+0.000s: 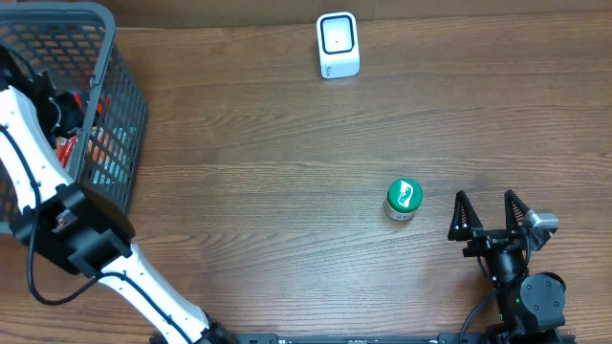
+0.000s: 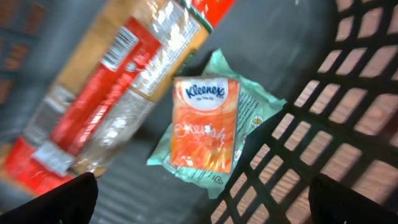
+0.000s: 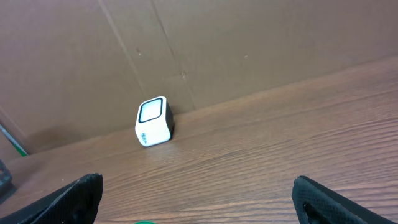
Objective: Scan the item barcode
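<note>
The step in hand, as I judge it, is fetching an item for the scanner (image 1: pixel 337 45), which stands near the table's (image 1: pixel 287 191) far edge at about 12 o'clock, its window facing up and toward the arms. The left gripper (image 2: pixel 202 202) hangs inside the basket (image 1: pixel 124 115) at 10 o'clock, fingers spread wide and grasping nothing. Directly under it lies an orange Kleenex pack (image 2: pixel 205 124) on a mint-green packet (image 2: pixel 258 102), with a long red-labelled package (image 2: pixel 118 81) at its 10 o'clock. The right gripper (image 1: pixel 487 205) hovers at 4 o'clock above the table, likewise released and empty, and a green-lidded jar (image 1: pixel 404 199) stands upright just at its 9 o'clock. To pick from the basket well, the left fingers should drop straight over the pack's long sides and pinch only the top pack, leaving the packet beneath; any barcode is out of sight, so the pack would likely need turning at the scanner. The basket's mesh wall stands close at 3 o'clock of the pack, so a vertical lift suits best before swinging out over the rim. Between basket and scanner the wood lies bare, while the jar is well apart from that path.
</note>
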